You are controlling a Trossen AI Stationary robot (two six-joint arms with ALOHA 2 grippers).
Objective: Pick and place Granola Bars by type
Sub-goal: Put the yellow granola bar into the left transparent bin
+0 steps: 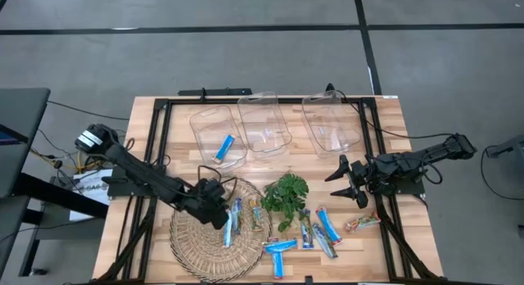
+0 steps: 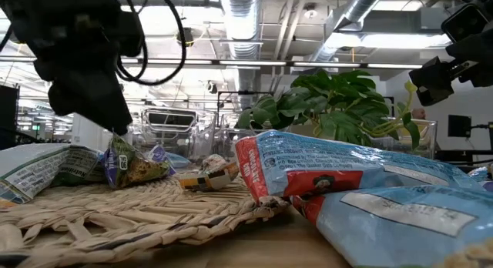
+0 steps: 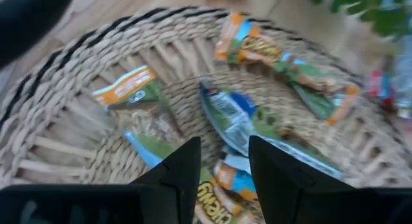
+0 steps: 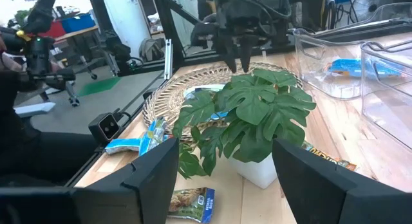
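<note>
Several granola bars lie in a round wicker basket (image 1: 184, 236): a blue-and-green one (image 3: 228, 118), an orange-and-green one (image 3: 138, 95) and others. More blue bars (image 1: 280, 246) and a tan one (image 1: 361, 223) lie on the table near the front edge. One blue bar (image 1: 225, 146) rests in the leftmost clear bin (image 1: 205, 125). My left gripper (image 3: 224, 166) is open just above the basket's bars (image 2: 135, 164), fingers pointing down. My right gripper (image 1: 348, 180) is open, held above the table right of the potted plant (image 1: 285, 199), pointing at it.
Three clear plastic bins stand in a row at the table's far side; the middle one (image 1: 264, 125) and the right one (image 1: 332, 121) hold nothing that shows. The leafy plant (image 4: 248, 118) stands between the basket and my right gripper. Black frame rails run along the table's sides.
</note>
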